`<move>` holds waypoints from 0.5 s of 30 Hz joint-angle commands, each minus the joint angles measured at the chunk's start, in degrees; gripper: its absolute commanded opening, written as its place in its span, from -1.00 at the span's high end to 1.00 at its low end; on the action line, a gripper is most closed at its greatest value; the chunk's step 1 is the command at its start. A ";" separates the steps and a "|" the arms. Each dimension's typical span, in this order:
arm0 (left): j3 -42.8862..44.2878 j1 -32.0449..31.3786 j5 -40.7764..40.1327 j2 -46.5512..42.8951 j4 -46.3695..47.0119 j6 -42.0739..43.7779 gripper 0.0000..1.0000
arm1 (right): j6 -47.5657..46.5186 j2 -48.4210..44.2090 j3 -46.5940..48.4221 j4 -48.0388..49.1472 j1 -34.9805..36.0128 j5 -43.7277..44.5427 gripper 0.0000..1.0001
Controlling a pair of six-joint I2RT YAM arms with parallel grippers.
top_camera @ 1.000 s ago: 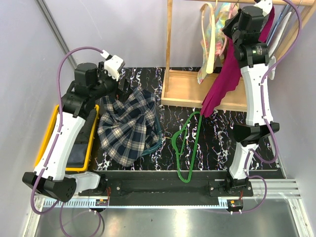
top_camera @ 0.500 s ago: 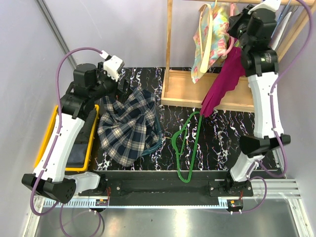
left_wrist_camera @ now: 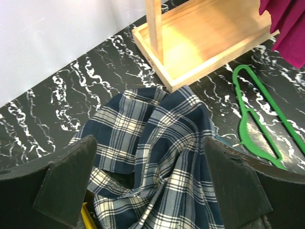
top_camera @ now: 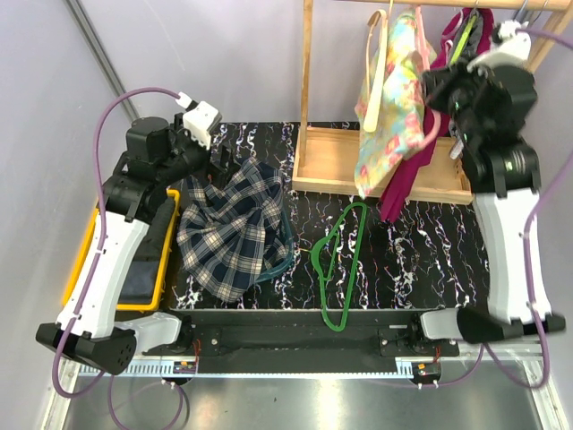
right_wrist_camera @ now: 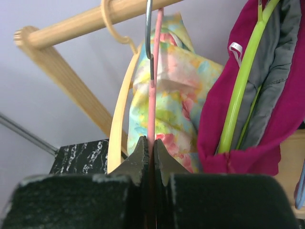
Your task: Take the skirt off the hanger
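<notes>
The plaid skirt (top_camera: 235, 228) lies crumpled on the left of the black marbled table, off the hanger. It also fills the left wrist view (left_wrist_camera: 162, 143). The dark green hanger (top_camera: 345, 260) lies flat and bare on the table to its right, apart from the skirt; it also shows in the left wrist view (left_wrist_camera: 257, 124). My left gripper (top_camera: 219, 161) hangs open and empty above the skirt's far edge (left_wrist_camera: 150, 157). My right gripper (top_camera: 434, 94) is up at the rack, shut (right_wrist_camera: 153, 148) on the pink hanger (right_wrist_camera: 153, 71) that carries the floral garment (top_camera: 389, 98).
A wooden clothes rack with a flat base (top_camera: 358, 161) stands at the back right. A magenta garment (top_camera: 407, 175) hangs there on a lime hanger (right_wrist_camera: 243, 81). A yellow tray (top_camera: 81, 242) sits at the table's left edge under my left arm.
My right arm has moved back from the rail, swinging the pink hanger and floral garment out with it. The left arm, skirt and green hanger have hardly moved.
</notes>
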 commanded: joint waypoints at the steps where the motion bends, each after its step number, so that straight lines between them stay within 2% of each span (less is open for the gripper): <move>1: 3.98 0.26 5.07 -1.61 0.29 -1.49 -0.98 | 2.01 -13.08 -11.09 8.61 -0.11 -5.45 1.00; 4: 6.79 0.26 8.14 -1.52 -0.33 -3.33 -0.97 | 4.82 -19.23 -18.57 5.02 0.06 -10.88 1.00; 8: 9.78 0.26 16.73 -1.26 -0.42 -9.02 -0.98 | 5.62 -25.30 -24.72 -0.17 1.02 -18.53 1.00; 12: 13.03 0.26 23.87 -0.29 -0.24 -15.36 -0.97 | 3.86 -29.44 -26.32 -5.18 3.13 -28.45 1.00; 13: 13.38 0.26 24.84 -0.12 0.02 -16.33 -0.98 | 3.86 -30.23 -26.23 -5.45 3.75 -34.22 1.00; 15: 14.00 0.26 27.48 0.50 0.28 -18.18 -0.98 | 4.64 -31.46 -24.31 -6.42 4.01 -39.70 1.00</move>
